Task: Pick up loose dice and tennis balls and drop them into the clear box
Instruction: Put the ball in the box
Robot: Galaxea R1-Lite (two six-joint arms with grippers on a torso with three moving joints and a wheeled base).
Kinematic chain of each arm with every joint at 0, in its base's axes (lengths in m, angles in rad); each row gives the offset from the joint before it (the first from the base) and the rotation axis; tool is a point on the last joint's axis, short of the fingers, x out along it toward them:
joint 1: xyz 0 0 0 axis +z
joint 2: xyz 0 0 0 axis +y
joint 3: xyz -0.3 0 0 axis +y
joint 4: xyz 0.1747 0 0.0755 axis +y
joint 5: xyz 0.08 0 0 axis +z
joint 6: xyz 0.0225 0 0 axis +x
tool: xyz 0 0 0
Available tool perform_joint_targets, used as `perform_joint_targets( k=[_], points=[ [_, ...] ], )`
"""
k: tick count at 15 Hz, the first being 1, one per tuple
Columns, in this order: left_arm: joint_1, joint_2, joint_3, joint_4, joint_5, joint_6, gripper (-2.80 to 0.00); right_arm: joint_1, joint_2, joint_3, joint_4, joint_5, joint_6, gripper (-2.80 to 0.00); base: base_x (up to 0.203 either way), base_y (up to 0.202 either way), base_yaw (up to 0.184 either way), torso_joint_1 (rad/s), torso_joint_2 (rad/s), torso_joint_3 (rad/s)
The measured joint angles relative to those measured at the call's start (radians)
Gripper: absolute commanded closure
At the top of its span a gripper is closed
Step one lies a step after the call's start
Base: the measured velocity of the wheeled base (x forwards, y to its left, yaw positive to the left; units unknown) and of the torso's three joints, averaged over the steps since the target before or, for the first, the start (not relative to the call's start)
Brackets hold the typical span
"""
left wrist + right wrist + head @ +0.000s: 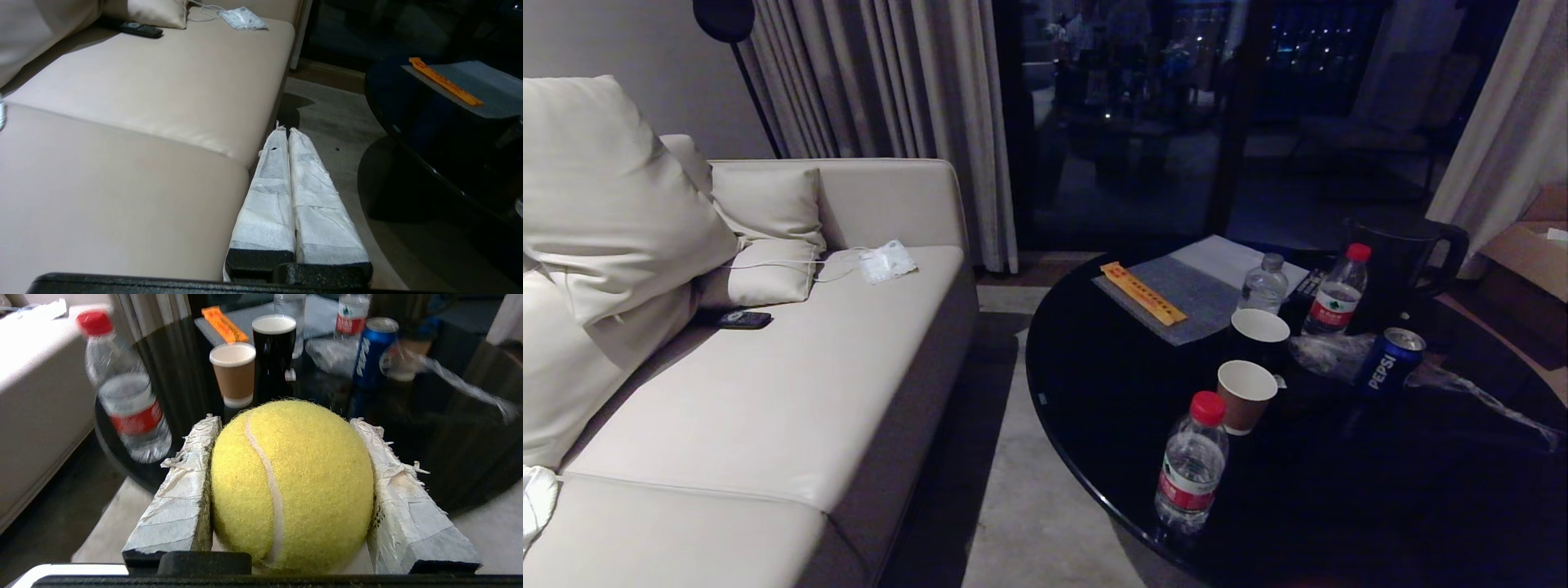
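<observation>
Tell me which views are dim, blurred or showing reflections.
Head view: dim room, black table glossy, dark window mirroring lights. Left wrist view: soft, even light on the sofa. Right wrist view: tennis ball sharp in the right gripper, water bottle behind it smeared.

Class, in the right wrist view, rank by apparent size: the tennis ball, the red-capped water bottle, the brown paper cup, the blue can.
1. tennis ball, largest, though it sits nearest the camera, held in the right tool
2. red-capped water bottle
3. blue can and brown paper cup look alike; unranked
</observation>
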Motion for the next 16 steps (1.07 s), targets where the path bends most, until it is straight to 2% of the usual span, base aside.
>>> perform_joint_targets(
  k=[16],
  points=[
    [0.000, 0.000, 0.000, 0.000, 0.000, 0.000, 0.00, 0.000, 0.000, 0.000, 0.000, 0.000, 0.000, 0.00, -0.184, 0.000, -0.002, 0.003, 0.00, 0.003]
  ],
)
